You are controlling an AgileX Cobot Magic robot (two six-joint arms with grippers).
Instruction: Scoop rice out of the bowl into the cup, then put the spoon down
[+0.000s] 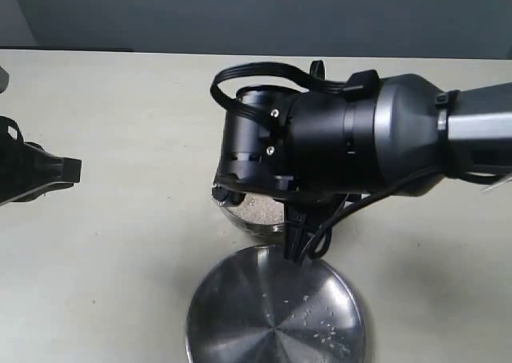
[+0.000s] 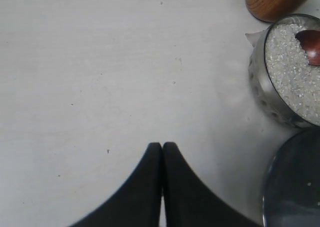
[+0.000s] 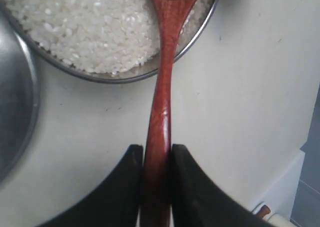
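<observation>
My right gripper point(image 3: 156, 149) is shut on the long handle of the reddish-brown wooden spoon point(image 3: 162, 87), whose oval end point(image 2: 311, 44) rests on the heaped white rice point(image 3: 90, 27) in the shiny steel bowl point(image 2: 262, 94). In the exterior view the right arm covers most of the bowl point(image 1: 250, 219), and only a patch of rice point(image 1: 260, 209) shows. The wooden cup point(image 2: 272, 1) stands right beside the bowl; the arm hides it in the exterior view. My left gripper point(image 2: 162, 147) is shut on nothing, over bare table well left of the bowl.
A large flat steel plate point(image 1: 276, 307) lies at the table's front edge, touching the bowl, with a few stray grains on it. The left arm point(image 1: 32, 171) rests at the far left. The cream table point(image 1: 120, 123) spreads between the arms.
</observation>
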